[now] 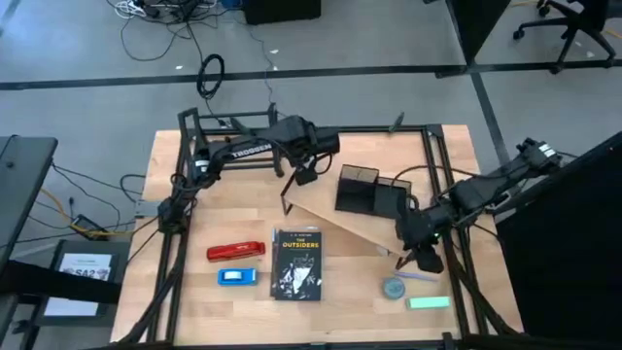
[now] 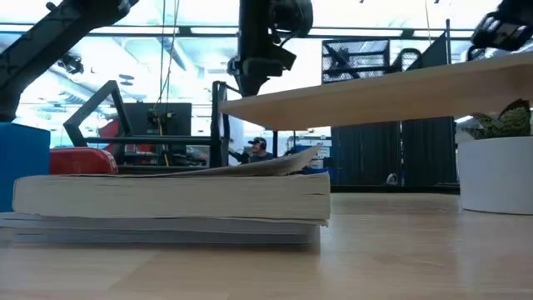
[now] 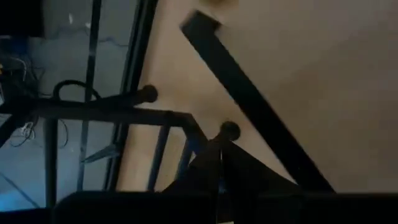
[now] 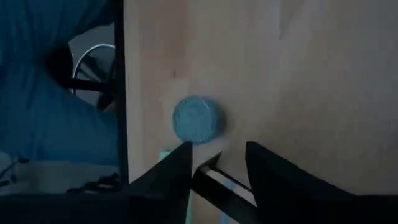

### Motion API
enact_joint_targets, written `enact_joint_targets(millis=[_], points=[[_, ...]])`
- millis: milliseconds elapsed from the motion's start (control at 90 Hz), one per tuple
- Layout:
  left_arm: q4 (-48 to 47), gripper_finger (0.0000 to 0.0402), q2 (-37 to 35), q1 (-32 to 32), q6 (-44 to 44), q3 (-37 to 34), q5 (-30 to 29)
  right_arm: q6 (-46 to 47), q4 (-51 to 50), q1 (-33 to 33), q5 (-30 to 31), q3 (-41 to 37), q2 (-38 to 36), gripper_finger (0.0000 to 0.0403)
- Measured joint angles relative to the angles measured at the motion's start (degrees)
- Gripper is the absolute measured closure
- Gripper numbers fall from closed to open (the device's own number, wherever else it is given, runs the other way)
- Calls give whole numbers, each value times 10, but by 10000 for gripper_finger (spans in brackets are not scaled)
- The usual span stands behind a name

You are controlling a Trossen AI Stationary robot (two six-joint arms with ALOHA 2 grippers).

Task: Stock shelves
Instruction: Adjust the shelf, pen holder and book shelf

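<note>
The wooden shelf [image 1: 335, 219], a light plank [image 2: 391, 92] on thin black legs, stands mid-table with a black mesh organizer [image 1: 364, 190] on it. My left gripper [image 1: 306, 177] is shut right at the plank's far-left corner [image 2: 233, 102]. My right gripper [image 1: 420, 258] points down by the shelf's near-right end. It is open, its fingers on either side of a slim dark bar [image 4: 221, 186]. A grey-blue disc [image 4: 198, 120] lies on the table just past them. My left gripper comes from above with its shut fingertips [image 2: 252, 83] just over the plank's far-left end; I cannot tell whether they touch it. My right gripper's fingers [image 4: 180, 168] stand beside the slim bar; whether they touch it cannot be told.
A book [image 1: 296, 262], a red stapler [image 1: 235, 252] and a small blue box [image 1: 237, 276] lie near the front, left of centre. A pale pen [image 1: 420, 276], the disc [image 1: 393, 288] and a green block [image 1: 429, 302] lie front right. Black frame tubes [image 1: 175, 262] run along the table's sides.
</note>
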Motion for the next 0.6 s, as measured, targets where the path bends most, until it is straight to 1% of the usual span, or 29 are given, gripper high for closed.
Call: enact_joint_targets(millis=[122,189,267,322,400,467,533,600], points=[[6,401,0,-6,-1,0,72,65,-25,31,-16,-3,-33,299],[9,402,0,-15,-1,0,113,115,-50,46,-30,-5,-59,303],[30,401,0,-26,1,0,144,176,-94,61,-48,-7,-92,307],[44,402,-3,-33,2,1,160,208,-116,68,-50,-7,-118,309],[62,402,-3,-41,2,21,168,248,-142,76,-34,-7,-147,313],[65,401,-5,-44,3,43,158,260,-139,79,-9,-7,-167,316],[115,402,-19,-42,10,38,136,260,-134,77,17,-6,-185,319],[135,402,-22,-33,33,38,104,260,-130,74,37,-6,-195,321]])
